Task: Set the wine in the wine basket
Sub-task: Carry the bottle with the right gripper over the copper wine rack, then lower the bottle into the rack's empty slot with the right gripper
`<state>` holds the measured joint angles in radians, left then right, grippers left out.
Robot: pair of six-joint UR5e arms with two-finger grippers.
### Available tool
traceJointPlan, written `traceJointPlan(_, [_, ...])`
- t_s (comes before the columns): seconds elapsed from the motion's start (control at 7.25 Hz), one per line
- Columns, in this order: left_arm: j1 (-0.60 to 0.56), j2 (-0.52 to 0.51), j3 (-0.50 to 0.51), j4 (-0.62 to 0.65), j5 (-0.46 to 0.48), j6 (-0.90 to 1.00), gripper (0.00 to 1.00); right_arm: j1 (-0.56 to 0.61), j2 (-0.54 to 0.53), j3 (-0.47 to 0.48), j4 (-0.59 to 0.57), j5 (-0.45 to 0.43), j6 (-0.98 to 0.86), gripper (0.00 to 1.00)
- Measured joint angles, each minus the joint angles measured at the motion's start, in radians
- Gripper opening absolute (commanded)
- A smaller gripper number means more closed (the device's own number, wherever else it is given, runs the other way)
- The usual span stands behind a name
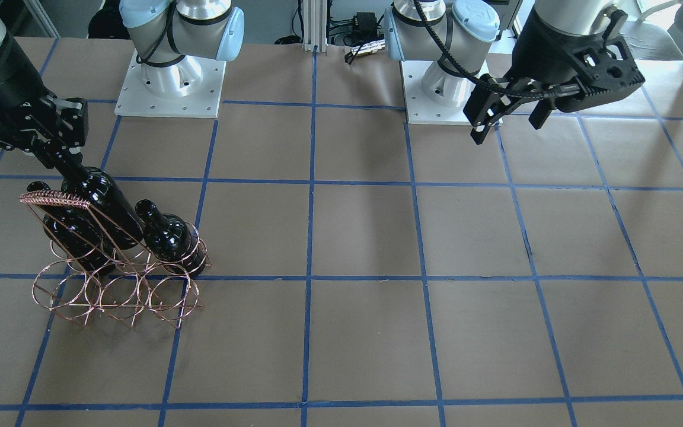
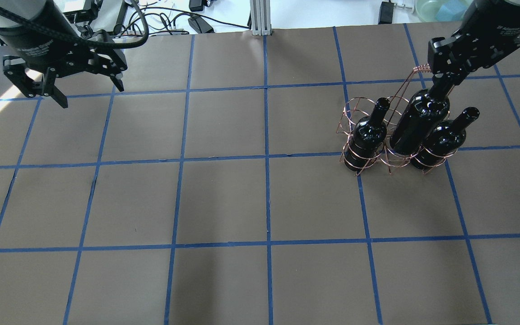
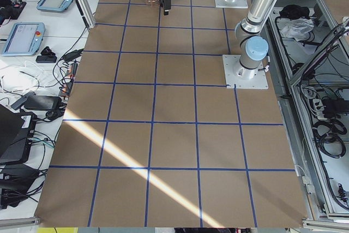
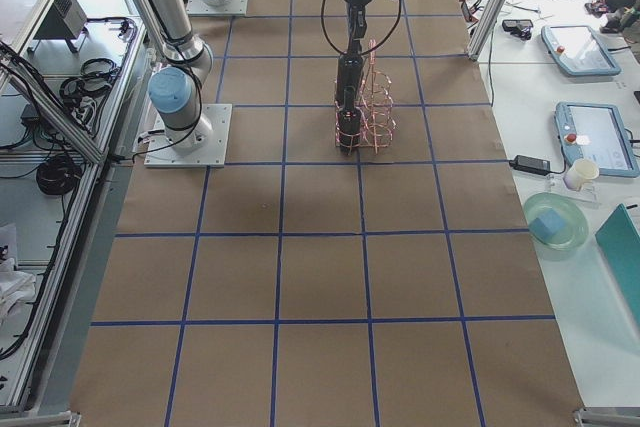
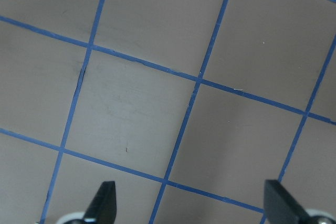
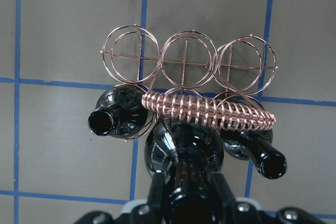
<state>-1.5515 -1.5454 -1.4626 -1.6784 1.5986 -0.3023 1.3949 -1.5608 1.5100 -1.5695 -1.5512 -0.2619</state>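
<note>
Because the outer rings of that row already carried two other bottles (image 2: 368,135), I held the wine (image 2: 418,122) by its neck with my right hand (image 2: 446,81) clenched around it. That let its tilted body sit between them in the wine basket (image 6: 210,109). I judged it nearly seated. My left hand (image 2: 87,90) hung released over the counter (image 2: 224,203), well apart.

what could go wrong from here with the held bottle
The right gripper holds the wine bottle only by its neck, tilted, so it may slip or swing. It hangs close between the left racked bottle and the right racked bottle; glass could knock. The thin-wire wine basket might snag its base and shift or tip.
</note>
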Motion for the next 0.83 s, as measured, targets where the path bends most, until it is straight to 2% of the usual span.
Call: traceJointPlan(0.83, [-0.024,0.001,-0.002,0.002,0.016,-0.014,1.00,-0.002,0.025,0.006,-0.028,-0.003,-0.017,0.00])
